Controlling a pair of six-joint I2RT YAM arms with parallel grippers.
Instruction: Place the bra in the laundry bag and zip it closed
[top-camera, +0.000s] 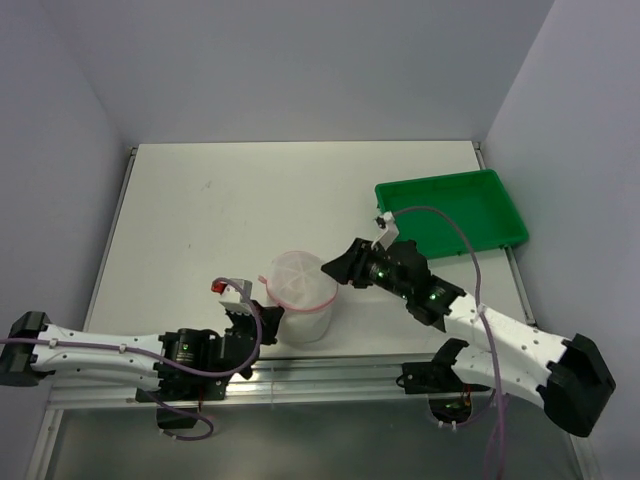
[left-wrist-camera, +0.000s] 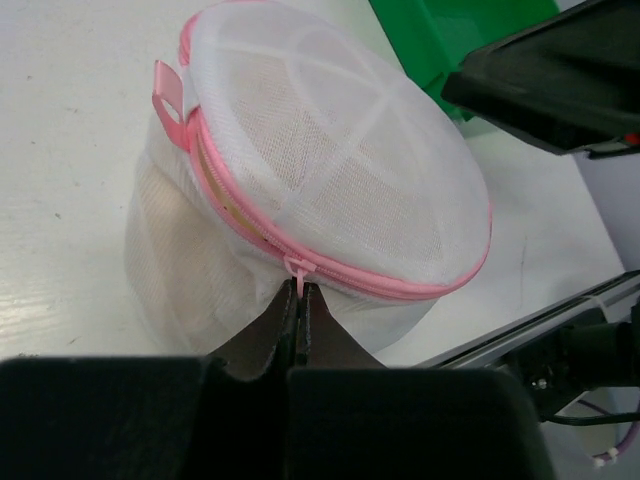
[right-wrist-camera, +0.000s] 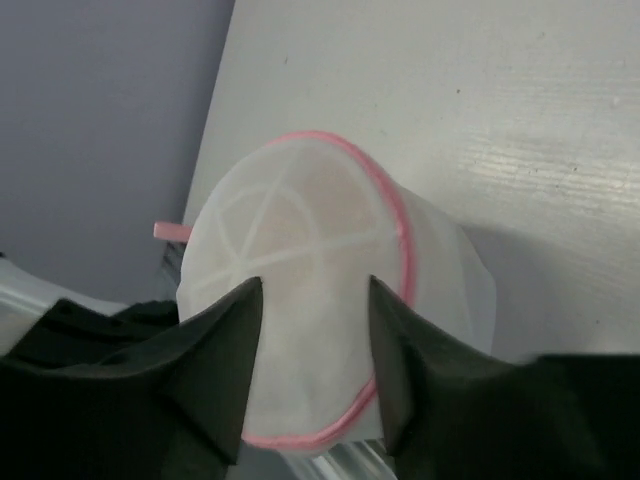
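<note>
Near table (top-camera: 200, 210) edge: left tool (left-wrist-camera: 301, 297) clamped on laundry bag (left-wrist-camera: 340, 170) zipper pull (left-wrist-camera: 298, 274); right tool (right-wrist-camera: 313, 292) spread over bag.

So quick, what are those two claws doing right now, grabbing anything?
Left gripper: shut on the pink zipper pull of the laundry bag.
Right gripper: open, gripping nothing.

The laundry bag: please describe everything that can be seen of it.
The laundry bag is a white, see-through mesh pouch with a round lid, a pink zipper around the rim and a pink loop on its side. It stands on the table between the arms, lid tilted. Tan fabric shows at a short unzipped gap. The left gripper is shut on the zipper pull; the open right gripper sits by the lid.
</note>
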